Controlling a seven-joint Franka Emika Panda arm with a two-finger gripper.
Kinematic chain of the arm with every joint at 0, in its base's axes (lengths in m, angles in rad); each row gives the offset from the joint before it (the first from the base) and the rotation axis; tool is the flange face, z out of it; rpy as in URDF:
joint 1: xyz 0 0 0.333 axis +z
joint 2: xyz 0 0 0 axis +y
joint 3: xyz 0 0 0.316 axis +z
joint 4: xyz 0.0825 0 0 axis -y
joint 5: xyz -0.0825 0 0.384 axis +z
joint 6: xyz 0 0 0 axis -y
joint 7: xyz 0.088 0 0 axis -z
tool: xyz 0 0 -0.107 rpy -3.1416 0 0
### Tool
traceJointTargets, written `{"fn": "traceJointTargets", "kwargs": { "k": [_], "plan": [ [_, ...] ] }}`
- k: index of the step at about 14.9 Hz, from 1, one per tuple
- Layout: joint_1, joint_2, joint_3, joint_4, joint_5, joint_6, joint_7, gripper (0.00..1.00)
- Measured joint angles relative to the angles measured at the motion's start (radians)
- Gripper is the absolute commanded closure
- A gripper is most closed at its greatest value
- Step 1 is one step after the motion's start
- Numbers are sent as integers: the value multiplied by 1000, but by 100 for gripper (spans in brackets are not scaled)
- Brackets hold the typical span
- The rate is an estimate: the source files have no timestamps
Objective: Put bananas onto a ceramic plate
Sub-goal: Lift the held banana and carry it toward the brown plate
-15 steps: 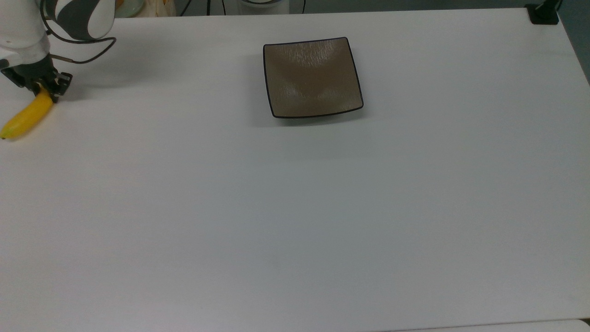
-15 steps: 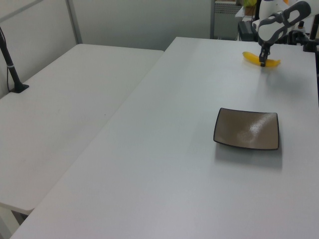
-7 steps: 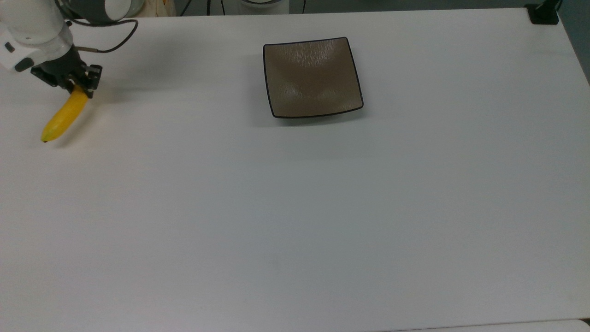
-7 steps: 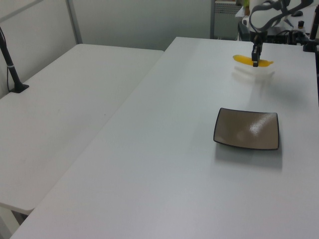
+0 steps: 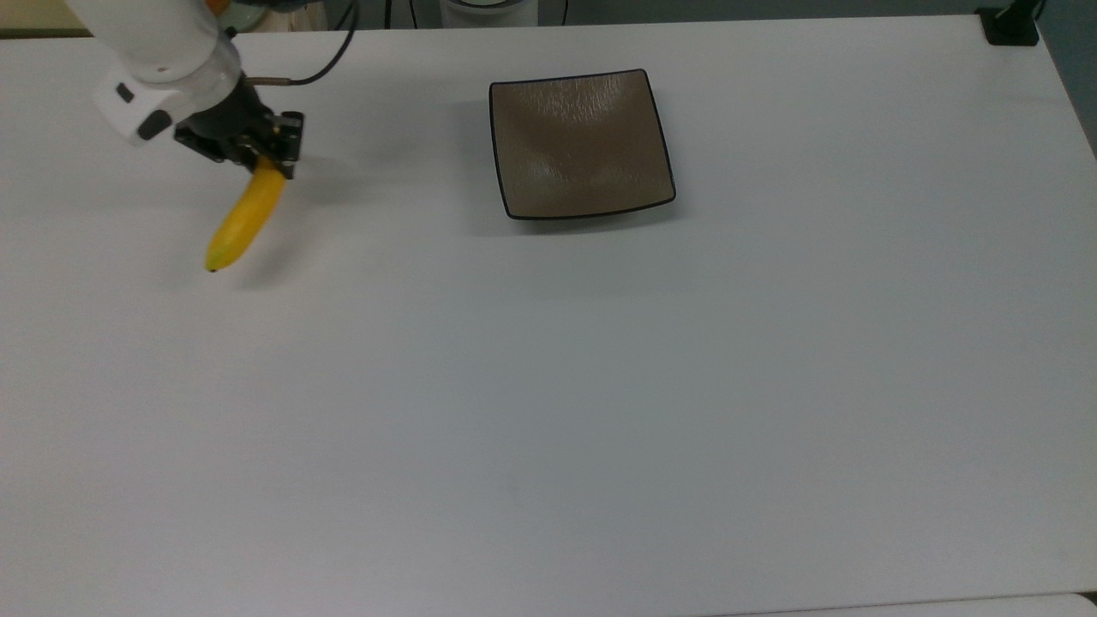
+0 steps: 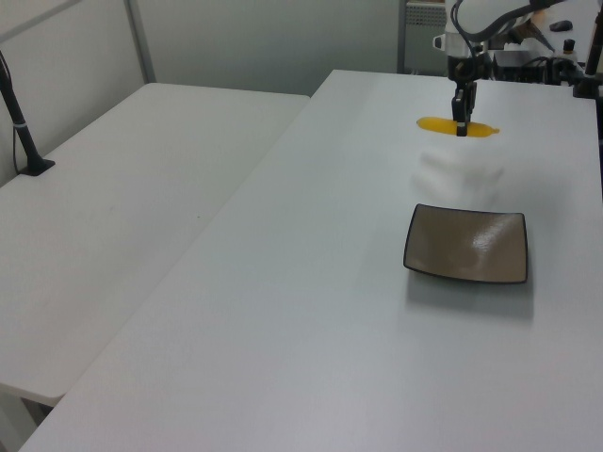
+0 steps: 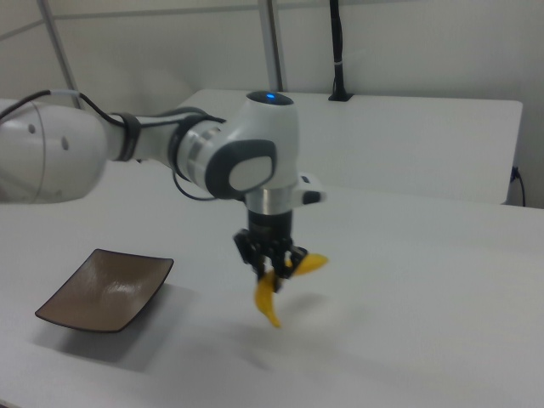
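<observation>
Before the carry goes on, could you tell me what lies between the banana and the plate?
Nothing: in the top view only bare table separates the banana, held in the claw, from the plate.

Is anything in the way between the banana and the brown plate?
No. The gripper holds the banana above the white table, and the stretch of tabletop between it and the plate is bare in the top view.

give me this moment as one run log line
phase: carry | tool: shut on banana, lifted off table | plate: bare, to the top view's right of banana | placed: not yet
</observation>
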Motion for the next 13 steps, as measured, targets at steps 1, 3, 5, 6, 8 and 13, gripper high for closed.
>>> {"fn": "traceJointTargets", "kwargs": {
  "k": [1, 3, 5, 6, 8, 13],
  "plan": [
    [8, -11, 18, 0, 22, -32, 9, 91],
    [38, -34, 50, -1, 38, -83, 41, 91],
    [97, -50, 69, -3, 41, -102, 102, 91],
    [125, -54, 81, -4, 41, -102, 136, 91],
    [182, -67, 111, -20, 41, -103, 202, 91],
    [264, -130, 154, -97, 41, -106, 263, 89]
  ]
}}
